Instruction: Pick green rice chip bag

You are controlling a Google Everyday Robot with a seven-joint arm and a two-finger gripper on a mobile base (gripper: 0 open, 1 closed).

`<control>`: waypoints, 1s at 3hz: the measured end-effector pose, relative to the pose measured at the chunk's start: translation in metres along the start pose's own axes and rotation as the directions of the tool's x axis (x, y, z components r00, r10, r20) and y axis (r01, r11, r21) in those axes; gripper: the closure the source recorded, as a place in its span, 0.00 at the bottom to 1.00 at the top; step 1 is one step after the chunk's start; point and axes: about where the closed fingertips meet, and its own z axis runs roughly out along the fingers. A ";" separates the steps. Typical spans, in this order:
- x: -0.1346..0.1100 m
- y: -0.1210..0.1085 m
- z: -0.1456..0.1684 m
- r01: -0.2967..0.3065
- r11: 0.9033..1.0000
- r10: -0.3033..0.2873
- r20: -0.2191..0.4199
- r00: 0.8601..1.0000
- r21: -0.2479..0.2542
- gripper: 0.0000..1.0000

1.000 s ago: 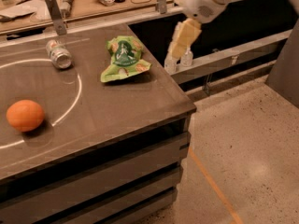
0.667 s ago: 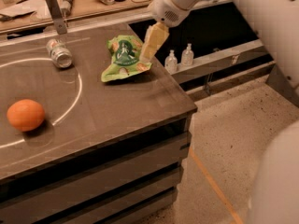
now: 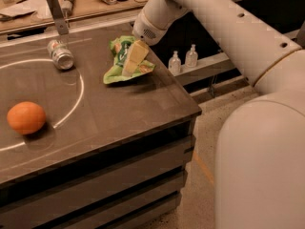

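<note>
The green rice chip bag (image 3: 119, 66) lies crumpled on the dark table near its right edge, light green with a dark green emblem. My gripper (image 3: 132, 59) reaches in from the upper right on the white arm and hangs right over the bag's middle, its tan fingers pointing down and left. The gripper covers part of the bag's right side.
A silver drink can (image 3: 60, 54) lies on its side at the back left. An orange (image 3: 26, 118) sits at the front left, near a white circle line (image 3: 80, 92). The table edge (image 3: 186, 97) is right of the bag. Two small bottles (image 3: 182, 60) stand on a shelf beyond.
The gripper has moved left from beside the table's right edge to directly over the bag. The bag, can and orange have not moved.
</note>
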 end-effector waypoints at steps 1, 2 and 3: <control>0.011 0.012 0.025 -0.053 0.998 0.051 -0.050 0.997 -0.045 0.01; 0.019 0.020 0.037 -0.094 0.994 0.087 -0.114 0.990 -0.060 0.25; 0.024 0.026 0.042 -0.112 0.991 0.102 -0.130 0.986 -0.078 0.47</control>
